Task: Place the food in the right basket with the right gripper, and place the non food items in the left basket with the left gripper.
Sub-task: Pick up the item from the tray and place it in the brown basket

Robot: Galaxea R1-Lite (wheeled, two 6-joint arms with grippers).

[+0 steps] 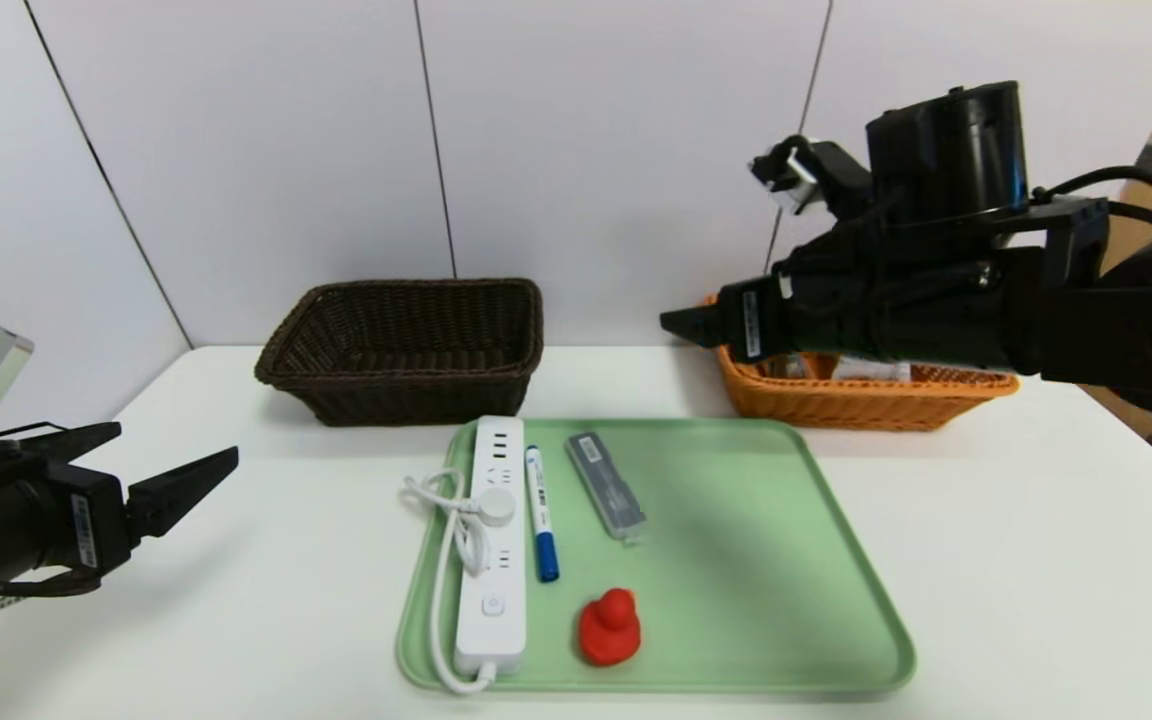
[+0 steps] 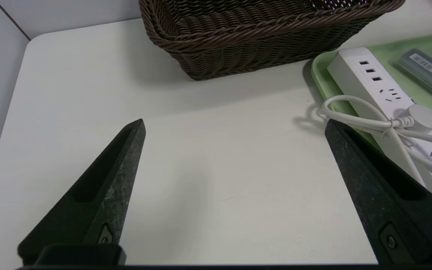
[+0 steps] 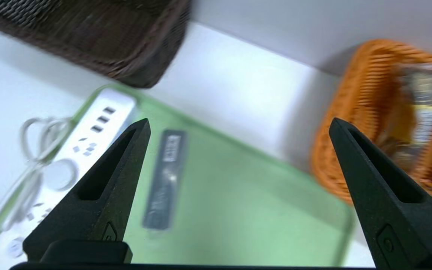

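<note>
A green tray [image 1: 756, 560] holds a white power strip [image 1: 494, 540] with coiled cord, a blue marker [image 1: 540, 512], a grey flat case [image 1: 606, 484] and a red toy duck [image 1: 609, 628]. The brown basket [image 1: 416, 288] stands behind the tray to the left and looks empty. The orange basket [image 1: 856, 400] stands behind it to the right and holds packets [image 1: 871, 370]. My left gripper [image 1: 176, 445] is open and empty, well above the table left of the tray. My right gripper [image 1: 681, 325] is open and empty, raised beside the orange basket above the tray's far right corner.
The left wrist view shows bare table between the open left gripper's [image 2: 234, 123] fingers, with the brown basket [image 2: 253, 48] and power strip [image 2: 381, 90] ahead. The right gripper [image 3: 239, 120] looks down on the grey case [image 3: 165, 176] and orange basket [image 3: 369, 93]. A wall is behind.
</note>
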